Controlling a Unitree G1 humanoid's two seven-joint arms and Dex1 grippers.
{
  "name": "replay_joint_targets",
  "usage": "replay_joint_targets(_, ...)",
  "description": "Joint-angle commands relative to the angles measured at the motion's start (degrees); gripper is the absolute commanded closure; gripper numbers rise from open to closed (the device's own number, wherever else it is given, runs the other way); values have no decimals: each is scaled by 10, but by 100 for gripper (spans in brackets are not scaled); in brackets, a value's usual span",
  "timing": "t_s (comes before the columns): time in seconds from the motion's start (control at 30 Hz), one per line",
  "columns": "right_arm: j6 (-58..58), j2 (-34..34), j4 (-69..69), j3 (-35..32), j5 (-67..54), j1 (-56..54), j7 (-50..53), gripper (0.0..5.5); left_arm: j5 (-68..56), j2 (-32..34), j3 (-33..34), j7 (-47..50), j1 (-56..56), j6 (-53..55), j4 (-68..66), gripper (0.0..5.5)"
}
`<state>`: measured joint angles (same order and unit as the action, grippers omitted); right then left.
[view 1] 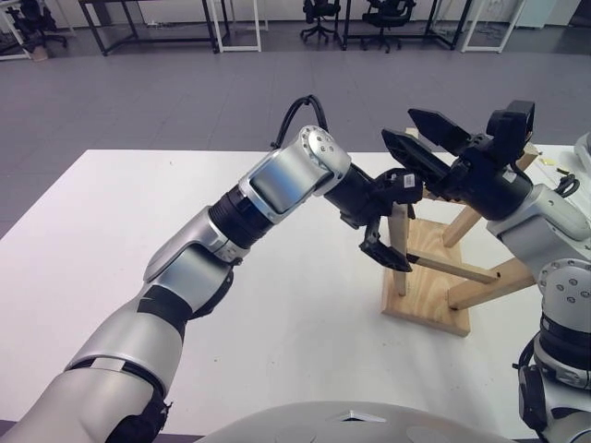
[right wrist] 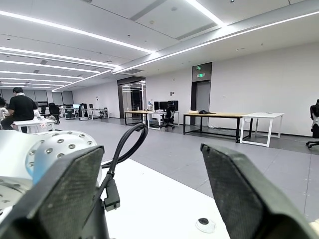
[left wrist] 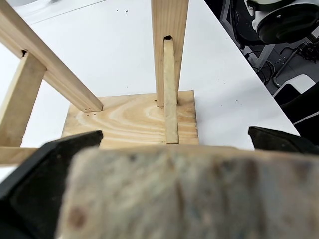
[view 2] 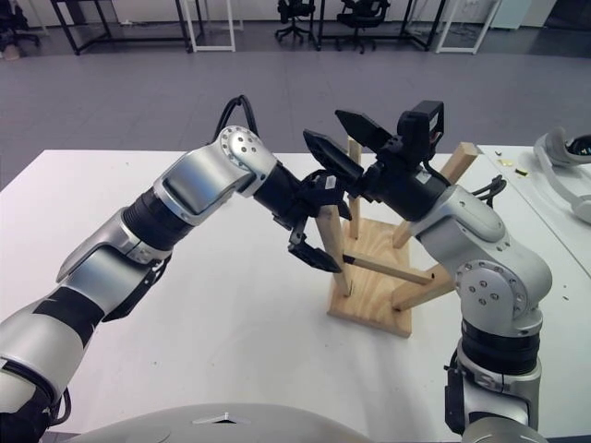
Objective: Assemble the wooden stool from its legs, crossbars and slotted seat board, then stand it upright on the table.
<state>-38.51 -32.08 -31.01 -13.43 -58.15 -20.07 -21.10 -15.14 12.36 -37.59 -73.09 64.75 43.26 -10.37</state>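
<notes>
The wooden stool lies upside down, its seat board [view 1: 432, 300] flat on the white table [view 1: 111, 240] and its legs pointing up. My left gripper [view 1: 391, 221] is open around the near leg [view 1: 399, 277] partway up; that leg fills the foreground [left wrist: 164, 194] between the black fingers [left wrist: 45, 169]. A thin crossbar [view 1: 459, 269] runs from this leg toward the right leg [view 1: 489, 288]; in the left wrist view the crossbar [left wrist: 170, 99] ends in a far leg [left wrist: 169, 30]. My right gripper [view 1: 423, 140] hovers open above the leg tops, its fingers [right wrist: 244, 194] spread wide with nothing between them.
The table's left half and front are bare white surface. A white rounded object [view 2: 565, 152] lies on the adjoining table at the far right. Beyond the table's back edge are grey floor, desks and chairs.
</notes>
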Motion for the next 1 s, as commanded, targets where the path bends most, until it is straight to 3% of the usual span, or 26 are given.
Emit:
replay_joint_targets(0.03, 8, 5, 7, 7, 22, -9, 6, 187, 42, -5, -55, 24, -70, 10, -50, 12)
replay_joint_targets(0.17, 16, 9, 2, 7, 53, -34, 46, 187, -19, -7, 81, 61, -19, 51, -2, 12)
replay_joint_targets(0.3, 37, -3, 14, 19, 129, -50, 57, 187, -132, -39, 295, 177, 19, 196, 126, 12)
replay_joint_targets(0.4, 65, -18, 42, 22, 200, -75, 62, 187, -171, 1, 355, 215, -13, 251, 224, 12)
replay_joint_targets(0.57, 79, -38, 51, 50, 287, -134, 71, 187, -195, 38, 477, 299, -54, 272, 230, 12)
replay_joint_targets(0.63, 18, 1, 4, 58, 267, -145, 122, 187, -189, 29, 511, 355, -80, 262, 247, 12)
replay_joint_targets(0.73, -61, 36, -85, 123, 299, -107, 192, 187, -178, 31, 553, 419, -126, 219, 257, 12)
replay_joint_targets(0.87, -89, 4, -132, 184, 357, -93, 183, 187, -180, 28, 579, 471, -193, 194, 287, 12)
replay_joint_targets(1.0, -99, -39, -159, 183, 358, -64, 119, 187, -188, 25, 577, 503, -237, 176, 311, 12)
